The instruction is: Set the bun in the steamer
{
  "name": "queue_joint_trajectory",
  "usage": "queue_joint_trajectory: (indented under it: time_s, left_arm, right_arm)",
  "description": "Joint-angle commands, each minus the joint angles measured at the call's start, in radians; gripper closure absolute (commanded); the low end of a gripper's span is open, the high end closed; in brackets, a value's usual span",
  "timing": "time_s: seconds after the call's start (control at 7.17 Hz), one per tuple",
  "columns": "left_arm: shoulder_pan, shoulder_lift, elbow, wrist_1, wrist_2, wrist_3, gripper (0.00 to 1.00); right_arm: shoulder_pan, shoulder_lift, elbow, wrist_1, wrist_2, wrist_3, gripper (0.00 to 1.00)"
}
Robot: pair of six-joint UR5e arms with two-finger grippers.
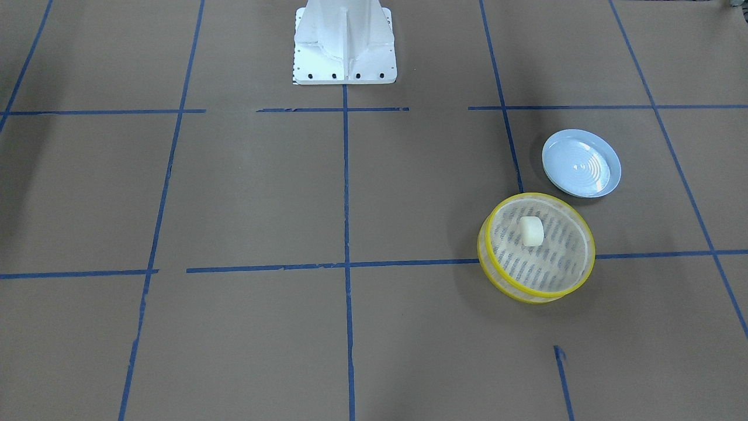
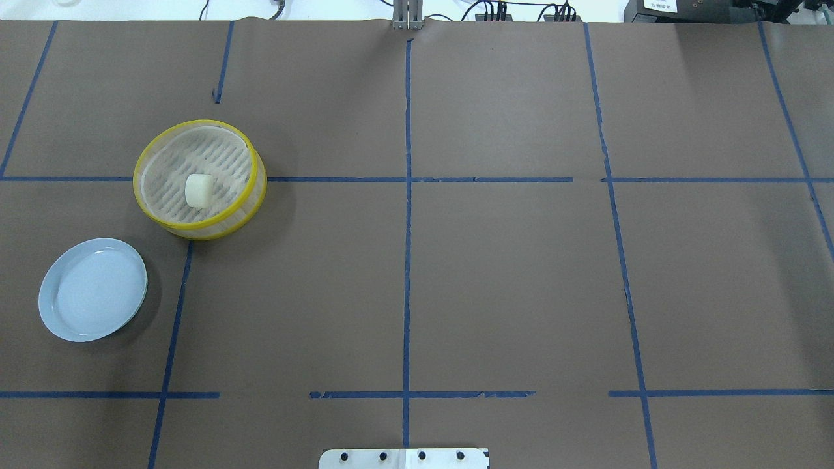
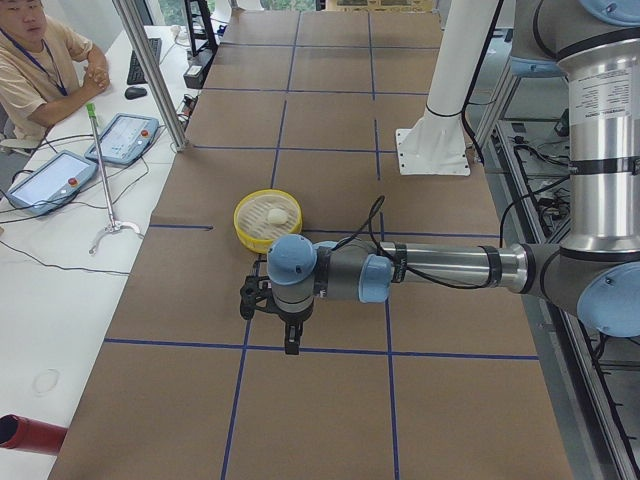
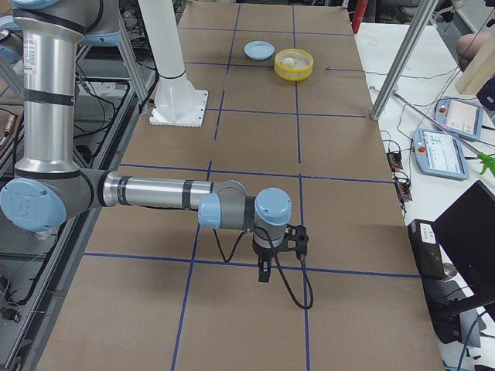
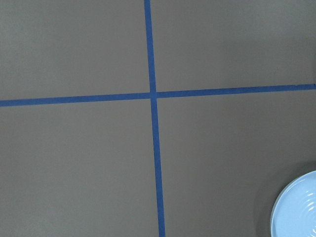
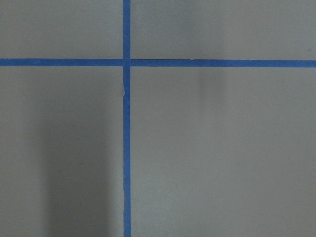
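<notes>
Bun [image 2: 197, 190] sits inside the steamer [image 2: 260, 189], roughly mid-basket on the slats, nothing touching it. The steamer straddles a blue tape [image 2: 407, 260] line on the robot's left side of the table [image 2: 508, 280]. The pale blue plate [image 2: 92, 289] is near it, not touching, closer to the robot. The table is covered in brown paper with the tape laid out as a grid, with a few gaps and ragged spots in the lines. The white arm pedestal [image 1: 345, 41] is bolted at the table's robot-side edge. Left gripper [image 3: 292, 340] hangs high over bare paper, pointing down, well short of the steamer; its wrist cam shows a tape cross and the plate's edge in one corner. Right gripper [image 4: 264, 272] is on the robot's right side, also pointing down over a tape line. Both show only in the side views, so I can't tell whether their fingers are apart or together. Room: operator [image 3: 40, 60] seated at a white bench with two teach pendants [image 3: 125, 137], an aluminium post [image 3: 150, 70] at the table edge, cables [image 2: 495, 10] along the far side.
</notes>
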Motion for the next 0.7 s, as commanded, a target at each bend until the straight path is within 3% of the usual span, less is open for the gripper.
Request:
queue_joint_trajectory:
  time_s: [0.0,0.56]
  left_arm:
    - [-0.002,0.003,-0.031,0.005,0.051,-0.001,0.0]
    - [-0.004,-0.018,-0.039,0.125,0.054,0.003,0.0]
  right_arm:
    - [0.0,0.0,0.0,0.0,0.0,0.0,0.0]
    - [0.0,0.0,0.0,0.0,0.0,0.0,0.0]
